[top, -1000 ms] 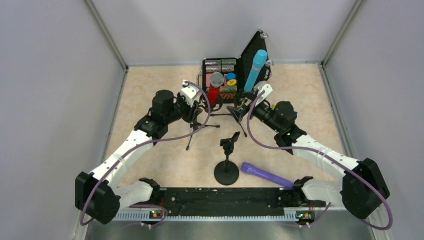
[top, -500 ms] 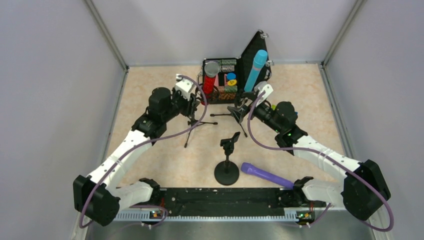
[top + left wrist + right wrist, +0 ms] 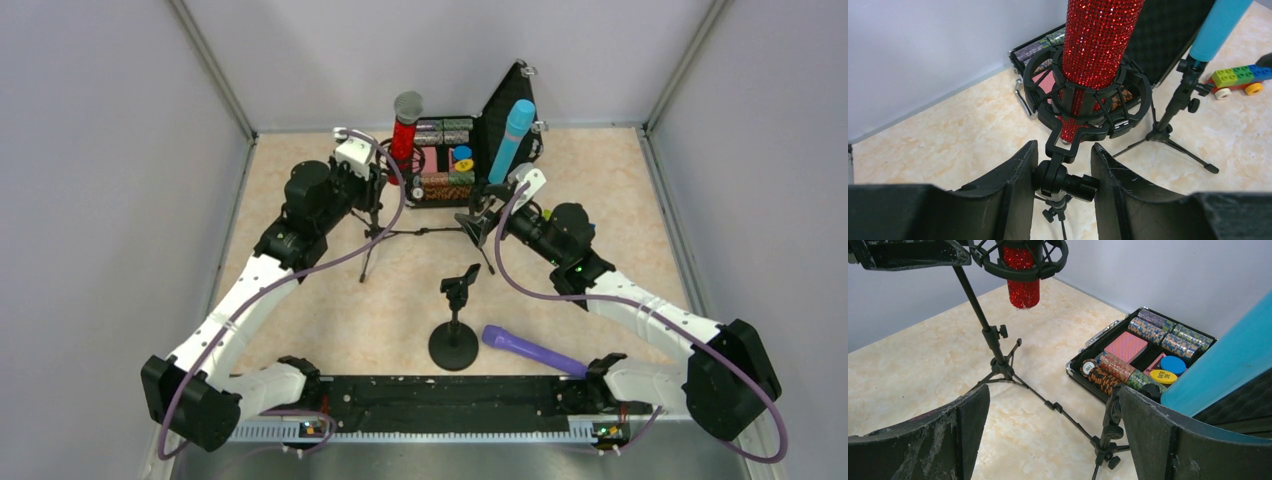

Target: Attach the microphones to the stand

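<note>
We take the open chip case [image 3: 1100, 336] at the far side of the tabletop [image 3: 620, 200] as our marker. Just off the case's left end, the glittery red microphone [image 3: 1098, 45] stands upright. Its body passes down through the black shock mount [image 3: 1100, 132] on top of the left tripod stand [image 3: 994, 340].

The left tool [image 3: 1064, 145] is clenched on that stand. We see its two fingers pressed against the swivel joint just under the mount.

At the case's right end, in front of its raised lid, the light blue microphone [image 3: 511, 138] leans in the clip of a second tripod stand [image 3: 1111, 422]. The right tool [image 3: 1054, 390] sits on the near side of the case with its fingers spread wide and released. The thin post of the second stand rises between them, close to the right-hand finger, and we see no grip on it.

Well away from the case, toward the arm bases, a round-base stand [image 3: 454, 345] stands with its clip unfilled. Just beside its base, farther from the case, the purple microphone [image 3: 530, 350] lies flat on the tabletop.
</note>
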Available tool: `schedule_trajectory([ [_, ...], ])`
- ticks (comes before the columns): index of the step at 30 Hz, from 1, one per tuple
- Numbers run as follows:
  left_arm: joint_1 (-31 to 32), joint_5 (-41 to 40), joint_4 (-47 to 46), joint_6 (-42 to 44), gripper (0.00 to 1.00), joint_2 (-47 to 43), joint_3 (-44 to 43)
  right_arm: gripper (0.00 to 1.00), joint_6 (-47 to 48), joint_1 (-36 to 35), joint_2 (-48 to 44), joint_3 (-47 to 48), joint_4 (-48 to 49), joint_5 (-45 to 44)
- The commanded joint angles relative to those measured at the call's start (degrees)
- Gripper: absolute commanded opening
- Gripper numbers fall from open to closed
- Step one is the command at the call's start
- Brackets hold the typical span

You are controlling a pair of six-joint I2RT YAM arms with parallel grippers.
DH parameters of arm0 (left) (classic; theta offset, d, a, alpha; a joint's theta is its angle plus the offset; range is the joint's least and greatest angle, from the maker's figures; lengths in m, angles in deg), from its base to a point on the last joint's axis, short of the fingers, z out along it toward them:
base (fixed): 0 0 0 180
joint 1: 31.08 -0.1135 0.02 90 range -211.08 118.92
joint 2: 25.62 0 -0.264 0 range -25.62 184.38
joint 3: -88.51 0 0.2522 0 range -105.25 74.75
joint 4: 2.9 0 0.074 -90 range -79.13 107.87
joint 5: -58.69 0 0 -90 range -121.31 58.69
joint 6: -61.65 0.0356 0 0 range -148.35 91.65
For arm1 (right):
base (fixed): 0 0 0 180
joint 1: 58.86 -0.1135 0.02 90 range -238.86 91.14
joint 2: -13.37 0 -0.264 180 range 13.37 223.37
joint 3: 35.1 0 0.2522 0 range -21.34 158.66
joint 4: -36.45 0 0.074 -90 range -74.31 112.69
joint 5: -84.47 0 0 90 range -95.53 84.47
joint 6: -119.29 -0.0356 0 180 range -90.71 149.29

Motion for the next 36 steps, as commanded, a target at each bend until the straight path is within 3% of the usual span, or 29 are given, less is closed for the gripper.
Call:
schedule_trajectory([
  [1, -1.32, -2.83, -10.30, 0.08, 0.00, -0.54, -5.14, 0.97, 0.78, -0.22, -1.87, -0.85, 1.28, -0.23],
  [16, -8.81, -4.92, -9.32, -1.28, 0.00, 0.82, -11.10, 0.97, 0.73, -0.21, -1.78, -0.95, 1.41, -0.03],
  [30, -19.10, -5.23, -10.15, -11.63, 0.00, 6.37, -12.98, 0.97, 0.95, -0.26, -3.03, -1.20, 0.59, 0.01],
  [36, -21.03, -7.57, -11.24, -11.85, 0.00, 9.11, -13.55, 0.98, 1.01, -0.27, -3.12, -1.57, 0.64, -0.07],
])
